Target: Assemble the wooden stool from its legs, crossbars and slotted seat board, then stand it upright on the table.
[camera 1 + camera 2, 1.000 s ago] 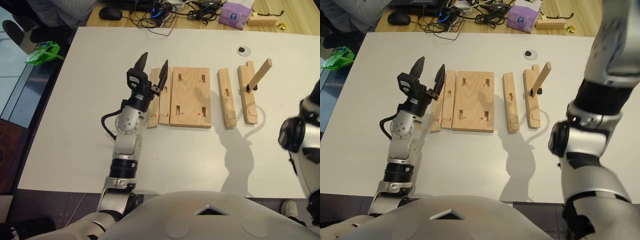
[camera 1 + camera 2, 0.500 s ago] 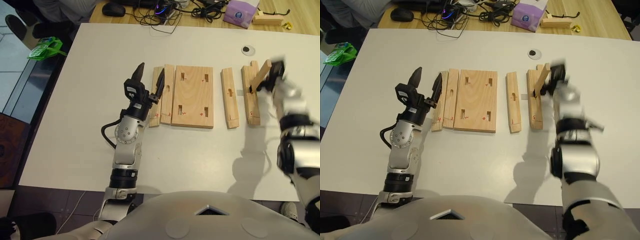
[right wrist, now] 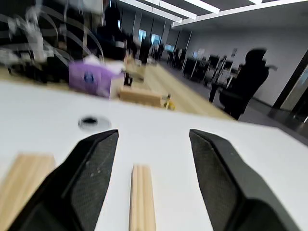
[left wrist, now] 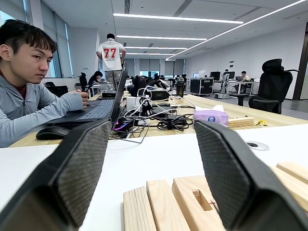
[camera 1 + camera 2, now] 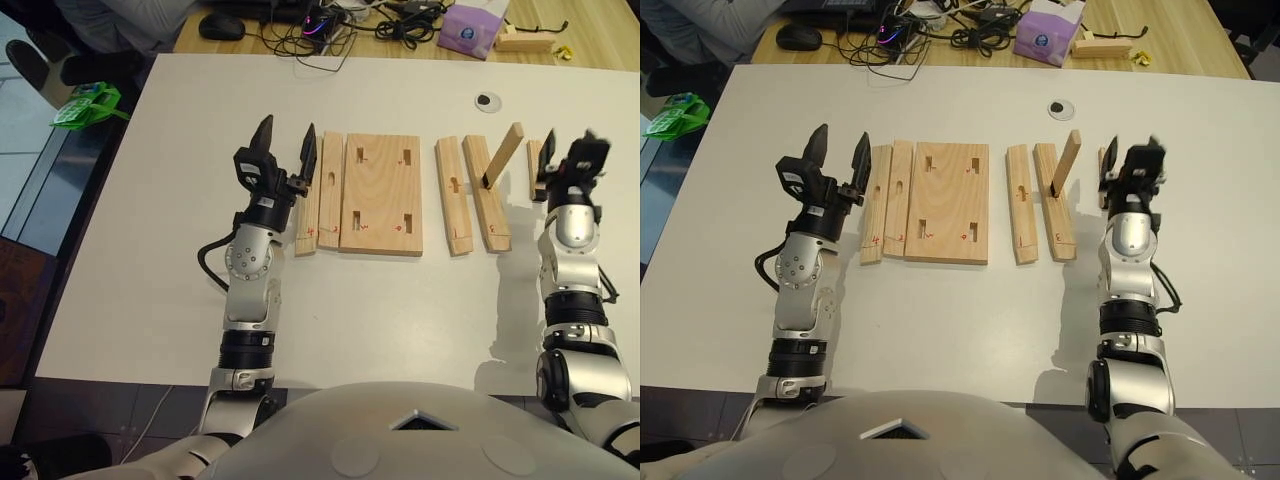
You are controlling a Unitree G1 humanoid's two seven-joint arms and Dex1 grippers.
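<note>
Fingers apart on the right gripper (image 5: 1132, 158), nothing held. Just ahead, flat on the table (image 5: 200, 120) and in line with the gap: the short crossbar (image 3: 142, 202). Best to come down low, stay centred, then pinch squarely across the narrow sides, well clear of the upright bar (image 5: 500, 155). Left gripper (image 5: 287, 135) likewise spread, beside the leftmost legs (image 5: 331, 190).
</note>
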